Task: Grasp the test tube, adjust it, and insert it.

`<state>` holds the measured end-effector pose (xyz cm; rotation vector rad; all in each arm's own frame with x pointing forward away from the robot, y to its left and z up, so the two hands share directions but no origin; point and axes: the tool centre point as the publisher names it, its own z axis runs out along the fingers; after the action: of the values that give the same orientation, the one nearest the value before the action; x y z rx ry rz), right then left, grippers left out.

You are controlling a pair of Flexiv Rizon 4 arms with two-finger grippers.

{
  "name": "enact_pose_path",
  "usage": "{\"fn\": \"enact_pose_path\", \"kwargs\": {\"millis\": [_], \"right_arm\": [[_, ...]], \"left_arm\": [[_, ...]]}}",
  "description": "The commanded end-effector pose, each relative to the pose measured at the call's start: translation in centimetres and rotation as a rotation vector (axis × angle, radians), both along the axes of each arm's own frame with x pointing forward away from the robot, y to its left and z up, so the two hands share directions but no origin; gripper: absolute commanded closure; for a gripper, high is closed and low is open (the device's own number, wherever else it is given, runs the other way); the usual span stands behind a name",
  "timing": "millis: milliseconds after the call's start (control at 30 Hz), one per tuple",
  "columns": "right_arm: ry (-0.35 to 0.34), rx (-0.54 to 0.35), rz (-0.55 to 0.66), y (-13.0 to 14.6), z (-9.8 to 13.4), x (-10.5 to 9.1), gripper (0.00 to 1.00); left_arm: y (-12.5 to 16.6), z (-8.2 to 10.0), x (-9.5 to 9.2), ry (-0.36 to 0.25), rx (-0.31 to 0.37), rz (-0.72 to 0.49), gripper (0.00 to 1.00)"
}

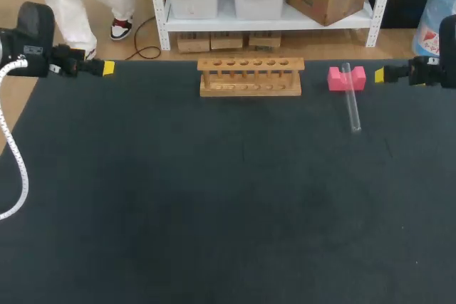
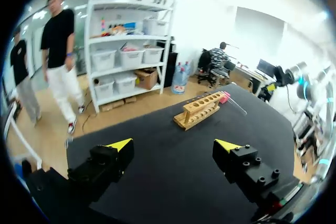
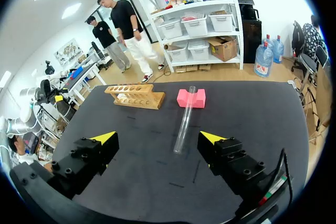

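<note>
The test tube is lying toward the far right corner of the tabletop. Its near end is resting on the surface and its far end is leaning up on a pink block, so it is sitting at a slight tilt. It is looking clear, thin-walled and smooth, so I am judging it light and stiff but slippery, breakable if it is glass, and ready to roll. The best hold is probably on the raised stretch just short of the block, where the fingers are getting room on both sides. A gentle squeeze is what it seems to be asking for.

The right claw is hanging at the right edge, beside the block but apart from it. Its fingers are spread wide and holding nothing, and the tube is lying ahead of them.

Further along the far edge, near its middle, the wooden rack is standing with its row of holes facing up. The left claw is moving at the far left edge, also spread and holding nothing, well apart from the rack.
</note>
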<state>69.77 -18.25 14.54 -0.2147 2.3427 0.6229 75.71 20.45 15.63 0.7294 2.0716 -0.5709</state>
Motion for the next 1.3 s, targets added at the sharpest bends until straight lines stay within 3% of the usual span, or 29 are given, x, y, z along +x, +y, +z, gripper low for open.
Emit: {"fn": "enact_pose_path", "kwargs": {"millis": [33,300,333,600,800,1033,1100,1133,1200,1300], "right_arm": [[0.0,-0.004,-0.004,0.1,0.1,-0.1,0.0],[0.0,-0.004,-0.004,0.1,0.1,-0.1,0.0],[0.0,-0.004,-0.004,0.1,0.1,-0.1,0.0],[0.0,-0.004,-0.004,0.1,0.1,-0.1,0.0],[0.0,-0.004,-0.004,0.1,0.1,-0.1,0.0],[0.0,-0.004,-0.004,0.1,0.1,-0.1,0.0],[0.0,-0.004,-0.004,0.1,0.1,-0.1,0.0],[0.0,-0.004,-0.004,0.1,0.1,-0.1,0.0],[0.0,-0.004,-0.004,0.1,0.1,-0.1,0.0],[0.0,-0.004,-0.004,0.1,0.1,-0.1,0.0]], "left_arm": [[0.0,-1.0,1.6,-0.133,-0.233,-0.234,0.0],[-1.0,-2.2,4.0,-0.184,-0.267,-0.319,0.0],[-1.5,-2.7,5.0,-0.2,-0.263,-0.325,0.0],[-3.0,-3.3,7.2,-0.196,-0.26,-0.351,0.0],[-4.5,-4.0,7.6,-0.186,-0.243,-0.383,0.0],[-5.9,-4.8,8.1,-0.132,-0.243,-0.406,0.0],[-6.2,-5.0,8.1,-0.146,-0.236,-0.406,0.0],[-6.3,-5.0,8.2,-0.124,-0.244,-0.405,0.0],[-6.6,-5.1,8.3,-0.156,-0.227,-0.401,0.0],[-6.8,-5.2,8.2,-0.151,-0.224,-0.403,0.0]]}}
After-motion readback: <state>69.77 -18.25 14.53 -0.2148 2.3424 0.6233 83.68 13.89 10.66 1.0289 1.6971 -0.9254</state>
